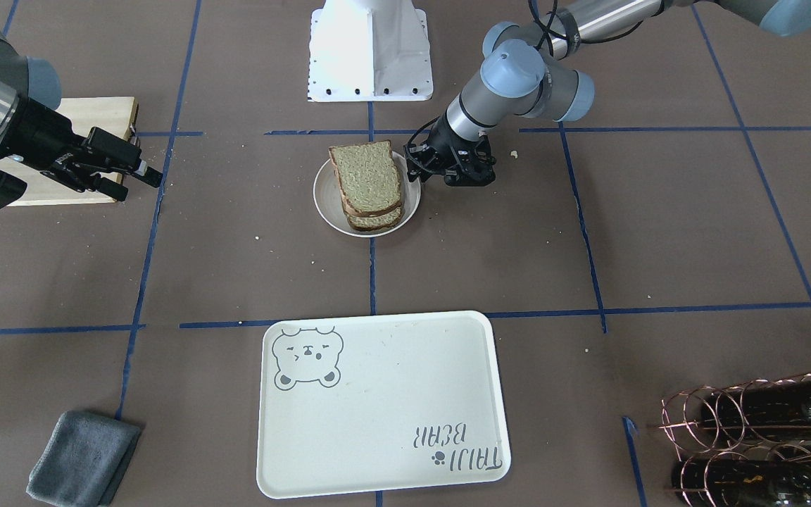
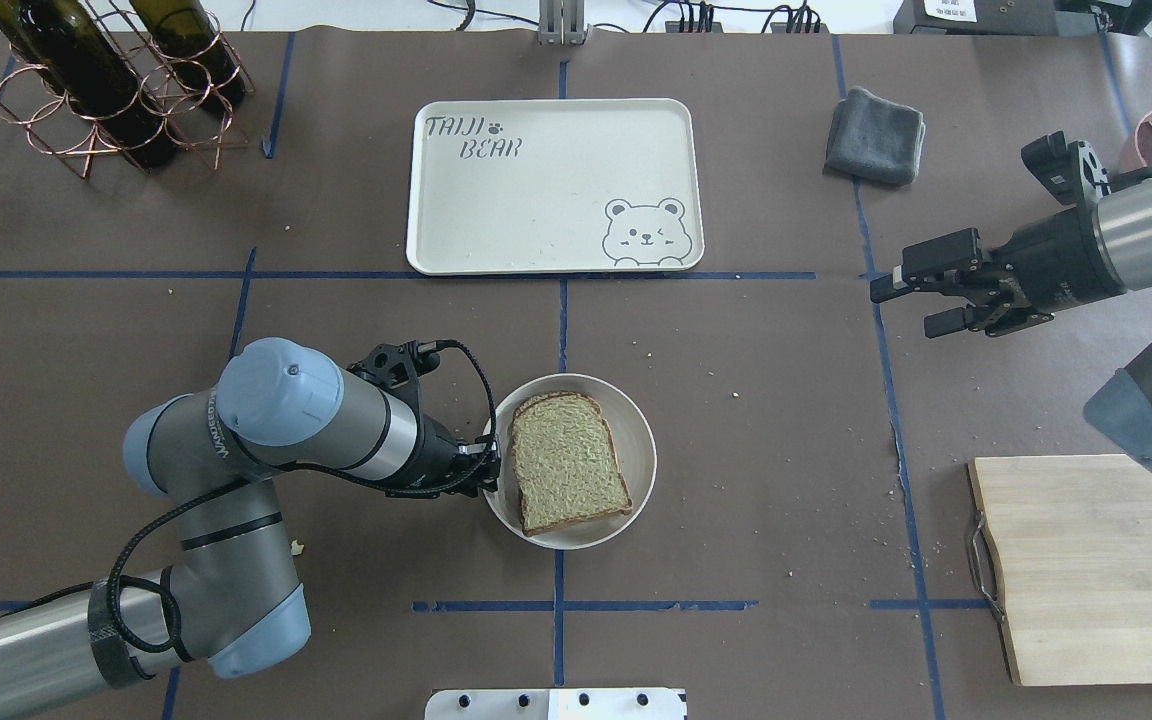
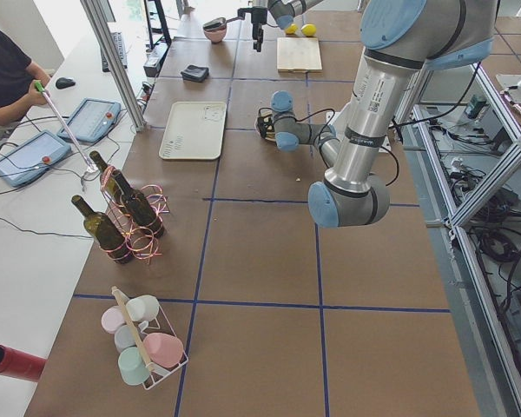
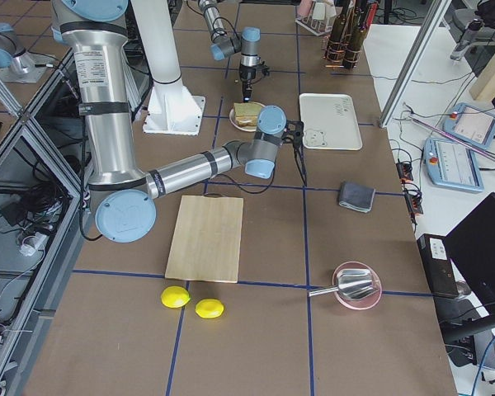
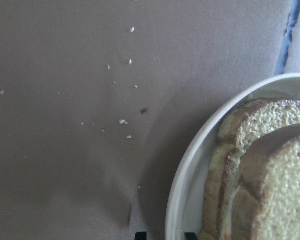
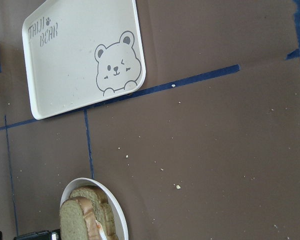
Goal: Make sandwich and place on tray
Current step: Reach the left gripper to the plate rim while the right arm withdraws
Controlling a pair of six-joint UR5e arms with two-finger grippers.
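Observation:
The sandwich point(image 2: 568, 460) is two stacked bread slices with brown crust on a small round white plate point(image 2: 639, 432). In the right wrist view a thin white layer shows between the slices point(image 6: 82, 215); no yolk is visible. My left gripper point(image 2: 484, 470) is low at the plate's left rim. In the left wrist view its two fingertips straddle the rim point(image 5: 190, 165), still closing. My right gripper point(image 2: 911, 298) is open and empty, above the table to the right. The cream bear tray point(image 2: 536, 190) lies beyond the plate with nothing on it.
A wooden cutting board point(image 2: 1086, 570) lies near right. A grey cloth point(image 2: 876, 135) sits right of the tray. A copper rack with wine bottles point(image 2: 106, 90) stands far left. Crumbs dot the brown table cover.

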